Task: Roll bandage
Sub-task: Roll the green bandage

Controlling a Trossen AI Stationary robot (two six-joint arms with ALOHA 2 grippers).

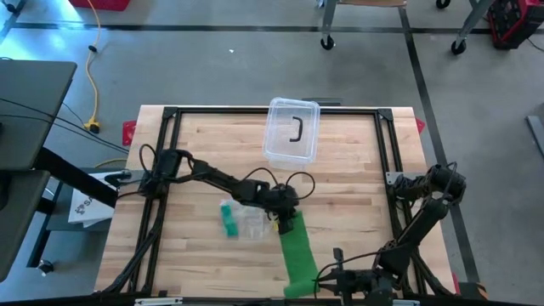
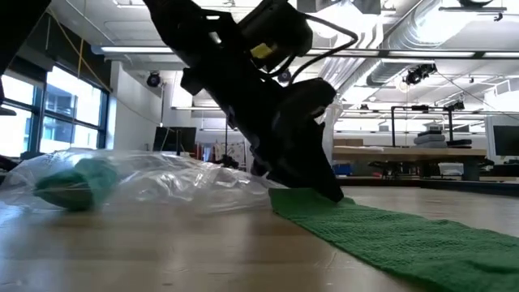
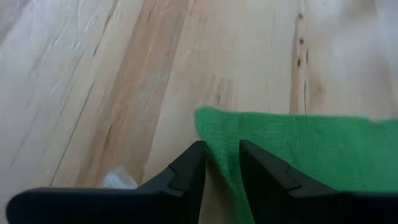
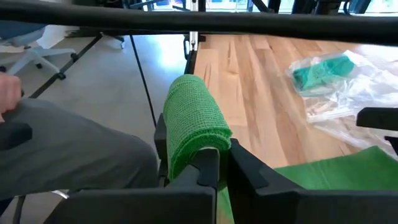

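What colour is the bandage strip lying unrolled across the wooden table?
Green, with a woven mesh texture; the bandage strip shows best in the right wrist view.

Two robot arms are working at one wooden table. One long green bandage is lying flat on it. One clear plastic bag is sitting beside it (with one green roll inside). One clear box is resting farther back, holding one dark hook-shaped piece.

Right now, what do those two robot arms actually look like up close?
Both are dark, jointed arms with black cables looping alongside. The left arm carries a small yellow label near its wrist. Each gripper, left and right, ends in two flat, black, wedge-shaped fingers.
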